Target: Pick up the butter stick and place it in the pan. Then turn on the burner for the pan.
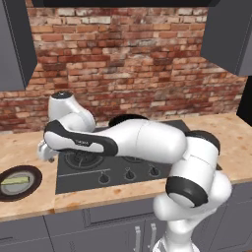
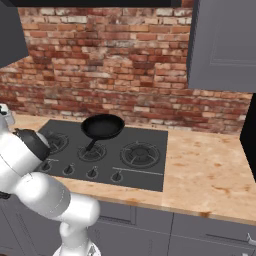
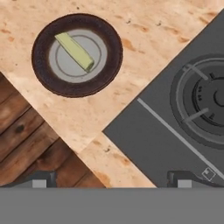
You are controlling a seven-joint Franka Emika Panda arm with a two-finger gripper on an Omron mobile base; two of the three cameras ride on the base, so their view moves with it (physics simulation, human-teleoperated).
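The butter stick (image 3: pixel 75 51), a small pale yellow bar, lies on a dark round plate (image 3: pixel 43 74) with a grey centre, at the upper left of the hand view. My gripper (image 3: pixel 112 180) hangs above the counter's front edge, beside the stove's corner, jaws open and empty, well apart from the plate. From the left base view, the butter stick (image 1: pixel 15 180) and plate (image 1: pixel 29 189) sit on the counter left of the stove, below my hand (image 1: pixel 47 150). The black pan (image 2: pixel 102 126) rests on a rear burner with its handle (image 2: pixel 92 144) pointing forward; my arm half covers the pan (image 1: pixel 123 118).
The dark cooktop (image 2: pixel 145 175) carries a row of knobs (image 2: pixel 92 173) along its front. A burner (image 3: pixel 205 100) lies to the right in the hand view. Wooden floor (image 3: pixel 26 144) shows past the counter edge. Grey wall cabinets (image 2: pixel 222 45) hang above a brick wall.
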